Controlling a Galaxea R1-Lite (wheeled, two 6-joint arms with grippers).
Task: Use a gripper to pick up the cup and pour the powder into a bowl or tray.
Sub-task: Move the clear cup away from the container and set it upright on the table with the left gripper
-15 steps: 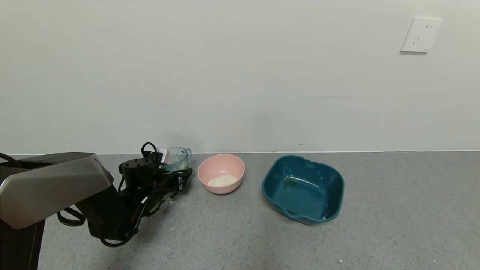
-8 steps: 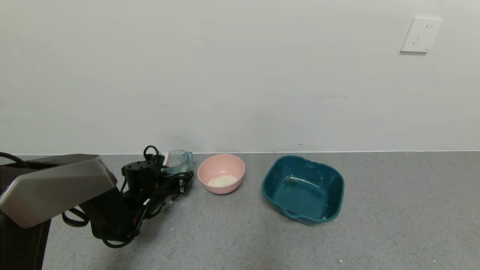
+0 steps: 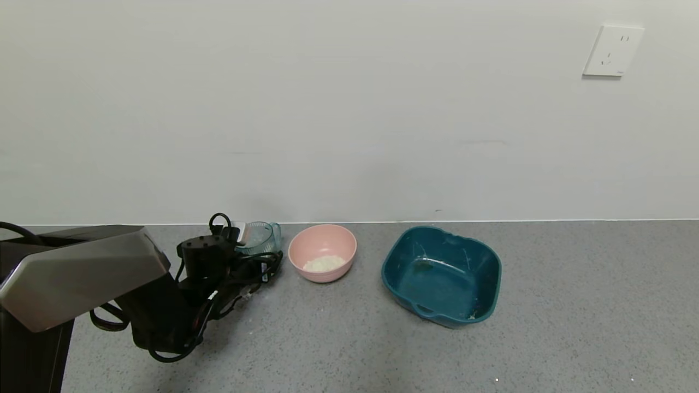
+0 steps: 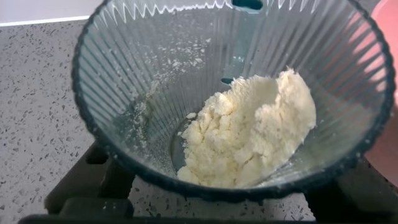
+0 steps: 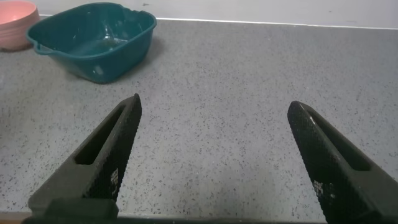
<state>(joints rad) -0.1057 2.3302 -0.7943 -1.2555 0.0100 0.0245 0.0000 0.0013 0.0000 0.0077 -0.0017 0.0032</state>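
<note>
The ribbed blue-green cup [image 3: 258,236] stands just left of the pale pink bowl [image 3: 322,248], close to the wall. My left gripper [image 3: 244,244] is opening around the cup, its black fingers [image 4: 93,183] on either side of it low down. In the left wrist view the cup [image 4: 149,74] fills the picture and holds a clump of off-white powder [image 4: 249,134]. The pink bowl holds a small heap of powder [image 3: 325,263]; its rim shows beside the cup [image 4: 387,155]. My right gripper [image 5: 214,155] is open and empty over bare counter, out of the head view.
A dark teal squarish tray [image 3: 441,273] sits right of the pink bowl and also shows in the right wrist view [image 5: 93,37]. The wall runs close behind the objects, with a socket [image 3: 611,50] high on the right. The grey speckled counter [image 3: 573,305] stretches right and forward.
My left gripper has shifted slightly right and lower with the cup, which now sits a little lower beside the pink bowl. The bowl and tray have not moved.
</note>
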